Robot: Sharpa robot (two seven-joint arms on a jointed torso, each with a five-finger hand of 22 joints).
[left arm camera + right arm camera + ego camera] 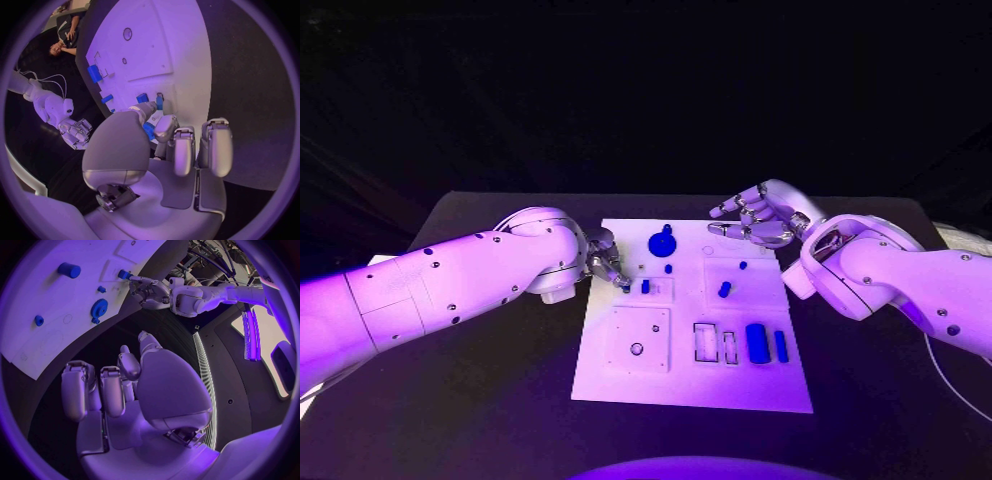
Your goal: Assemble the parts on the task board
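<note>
Several blue parts remain loose on the task board [625, 375]; assembly looks early. Left robot hand [606, 262] at the board's left edge, fingers curled around a small blue part [149, 131] over a square recess; seating unconfirmed. Mid-board: gear-shaped piece [662, 241] near the far edge, small peg [724, 289] further right. Near-right: blue oblong block [757, 342] and thinner bar [780, 346] beside empty slots. Right robot hand [759, 222] hovers spread and empty over the far right corner. Bare worktop [488, 400] all round gives ample room; board edges unobstructed.
</note>
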